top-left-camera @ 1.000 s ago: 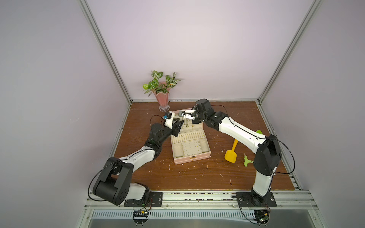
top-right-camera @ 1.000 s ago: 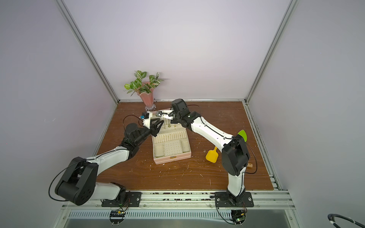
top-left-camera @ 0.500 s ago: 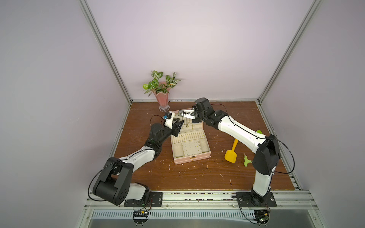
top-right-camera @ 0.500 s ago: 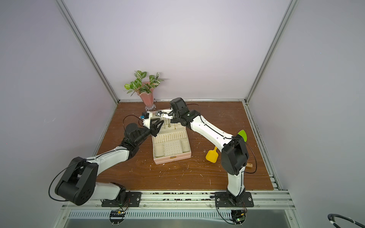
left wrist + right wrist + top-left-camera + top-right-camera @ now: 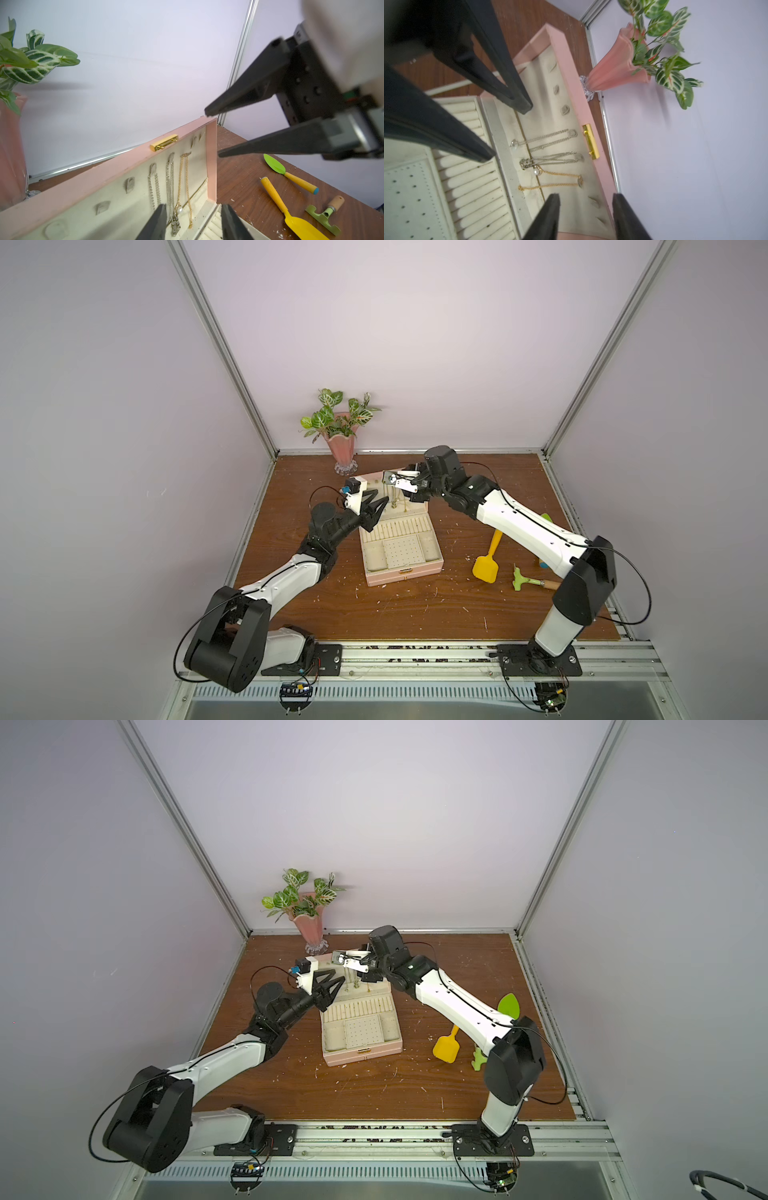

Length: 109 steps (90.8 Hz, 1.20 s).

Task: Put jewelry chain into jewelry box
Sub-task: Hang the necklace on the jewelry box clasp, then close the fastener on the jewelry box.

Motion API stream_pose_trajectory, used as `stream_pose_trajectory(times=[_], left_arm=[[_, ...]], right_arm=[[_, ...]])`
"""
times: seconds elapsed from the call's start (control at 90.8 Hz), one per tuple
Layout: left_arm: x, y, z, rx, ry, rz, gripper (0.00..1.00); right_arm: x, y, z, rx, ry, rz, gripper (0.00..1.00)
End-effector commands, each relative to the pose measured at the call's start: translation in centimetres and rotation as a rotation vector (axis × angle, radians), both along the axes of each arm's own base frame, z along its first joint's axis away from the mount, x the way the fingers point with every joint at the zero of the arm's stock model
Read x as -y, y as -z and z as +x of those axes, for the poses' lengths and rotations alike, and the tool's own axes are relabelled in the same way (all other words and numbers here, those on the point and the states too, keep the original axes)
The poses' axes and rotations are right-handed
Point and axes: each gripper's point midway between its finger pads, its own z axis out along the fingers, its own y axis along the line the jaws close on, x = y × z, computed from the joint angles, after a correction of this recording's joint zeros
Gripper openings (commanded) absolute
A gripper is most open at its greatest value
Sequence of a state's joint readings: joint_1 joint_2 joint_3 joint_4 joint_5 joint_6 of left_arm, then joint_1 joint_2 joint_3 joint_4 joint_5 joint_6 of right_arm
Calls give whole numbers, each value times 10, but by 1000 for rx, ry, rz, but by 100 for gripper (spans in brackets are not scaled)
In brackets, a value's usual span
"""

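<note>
Released right hand [image 5: 586,198] just short of jewelry chain [image 5: 560,173] on jewelry box [image 5: 566,62] lid.

You have: jewelry box [image 5: 403,574] pale pink, cream-lined, dotted panel [image 5: 402,551]; jewelry chain [image 5: 560,174] pale gold just ahead of black right gripper [image 5: 585,197]; spatula [image 5: 485,570] yellow; leaves [image 5: 328,400] green, white-veined.

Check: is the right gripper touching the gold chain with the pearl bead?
Apart. In the left wrist view the open right gripper sits beside the lid edge; the jewelry chain hangs inside, clearly separate.
</note>
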State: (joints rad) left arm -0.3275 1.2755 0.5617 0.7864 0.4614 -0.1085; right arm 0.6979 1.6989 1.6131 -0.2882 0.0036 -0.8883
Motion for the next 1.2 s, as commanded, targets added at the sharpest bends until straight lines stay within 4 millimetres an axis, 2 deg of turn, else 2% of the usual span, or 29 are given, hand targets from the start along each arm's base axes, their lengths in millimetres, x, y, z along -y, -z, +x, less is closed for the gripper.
stream_pose_trajectory(times=[0.0,0.077,0.297,0.451,0.694,1.079,1.189], left_arm=[[0,4,-7,6,20,33,48],[0,7,-9,0,19,47,48],[-3,10,-11,0,2,58,49],[-3,12,-11,-3,-1,65,49],[-4,13,-10,-2,-4,74,49],[-5,11,-9,4,-13,80,49],[-5,10,-8,8,-17,82,49]], right_arm=[[4,-33,6,69,-4,79,53],[5,-31,14,66,-4,56,57],[-3,-1,24,-8,-66,-71,70],[-8,12,29,-53,-96,-126,73],[-9,26,40,-93,-90,-184,65],[-5,33,49,-103,-73,-212,47],[-6,34,50,-106,-73,-215,46]])
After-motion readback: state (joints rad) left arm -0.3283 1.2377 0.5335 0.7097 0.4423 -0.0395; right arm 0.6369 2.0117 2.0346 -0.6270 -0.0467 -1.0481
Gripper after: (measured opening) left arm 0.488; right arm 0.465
